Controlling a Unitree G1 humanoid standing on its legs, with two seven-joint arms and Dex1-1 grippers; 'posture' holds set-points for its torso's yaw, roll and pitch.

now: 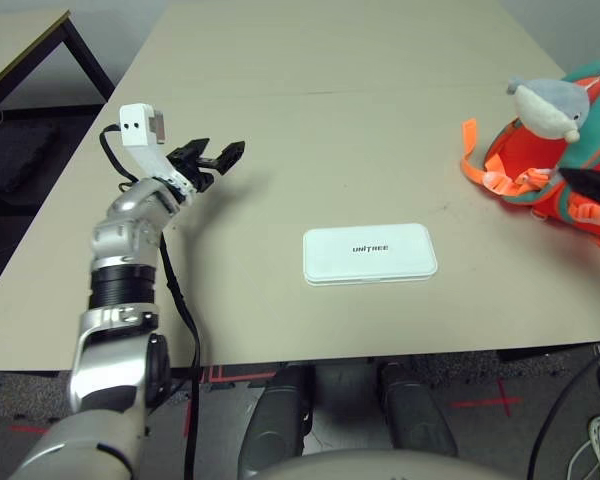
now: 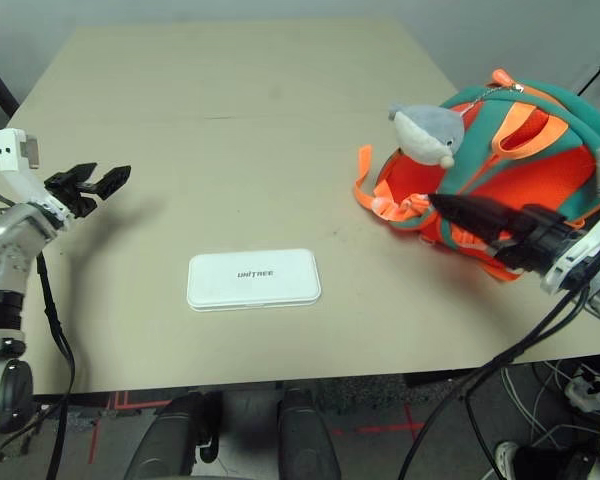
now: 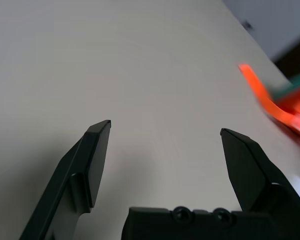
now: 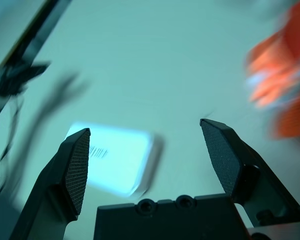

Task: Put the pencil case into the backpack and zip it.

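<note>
Both hands gape wide and carry nothing. The case [image 2: 254, 279] lies flat at the worktop's [image 2: 240, 120] near middle, the left hand [image 1: 208, 154] hovering off at its ten o'clock, well apart. The right hand [image 2: 480, 217] hangs over the backpack [image 2: 520, 150] at the case's two o'clock. The worry: that case sits flush and slick, so fingers may skate over it or shove it off the near edge. The shark charm [image 2: 425, 132] could foul the zipper later.
</note>
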